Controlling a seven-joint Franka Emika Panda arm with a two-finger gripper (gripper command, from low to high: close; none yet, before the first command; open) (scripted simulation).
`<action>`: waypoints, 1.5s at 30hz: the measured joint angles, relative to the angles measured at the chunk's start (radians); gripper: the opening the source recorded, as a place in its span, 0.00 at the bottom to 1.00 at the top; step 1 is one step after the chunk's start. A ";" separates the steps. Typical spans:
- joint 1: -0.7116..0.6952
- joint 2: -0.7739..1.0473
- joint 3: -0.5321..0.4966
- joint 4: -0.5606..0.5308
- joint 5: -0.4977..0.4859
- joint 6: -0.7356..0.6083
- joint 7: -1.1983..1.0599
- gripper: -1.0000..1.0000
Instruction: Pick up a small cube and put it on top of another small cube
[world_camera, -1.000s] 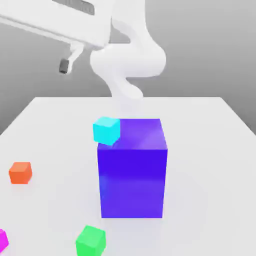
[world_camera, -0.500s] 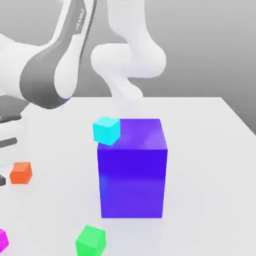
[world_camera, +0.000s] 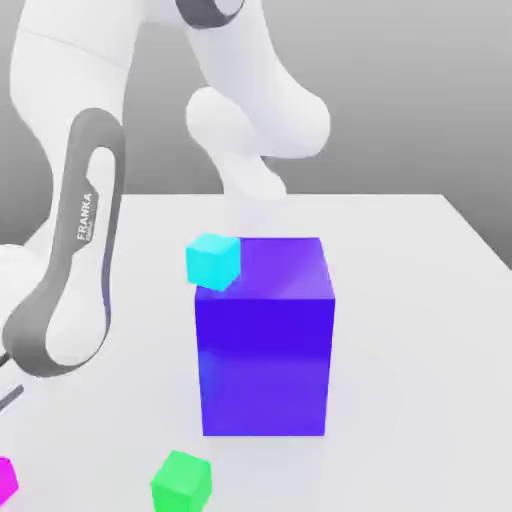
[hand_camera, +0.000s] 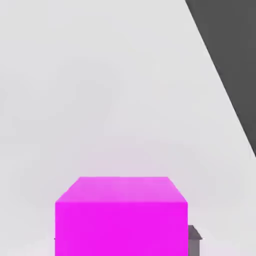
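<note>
**Claw closed on pink cube, lift not yet made**

Claw (hand_camera: 122, 250) drawn narrow around the pink cube (hand_camera: 121, 215), with 1 grey fingertip (hand_camera: 194, 241) pressed against a side face. Pink cube resting on the white table (world_camera: 420, 300), at the near edge on the exterior view's left, well apart from the big blue block (world_camera: 265, 340). Cyan cube (world_camera: 213, 261) on top of the block at its left edge, green cube (world_camera: 181, 481) near the front, arm (world_camera: 70, 270) bent low over the left side.

Probably light and stiff, with smooth flat faces, so perhaps a little slippery. Best held on 2 opposite side faces, at about middle height, squarely and not on the corners. Needs a straight lift to avoid turning in the grip.
</note>
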 joint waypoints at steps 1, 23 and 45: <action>0.001 -0.012 -0.002 -0.003 -0.004 -0.008 0.003 0.00; 0.089 -0.695 0.099 -0.134 0.036 -0.296 -0.386 0.00; 0.200 -0.514 0.210 -0.329 -0.203 -0.134 -0.705 0.00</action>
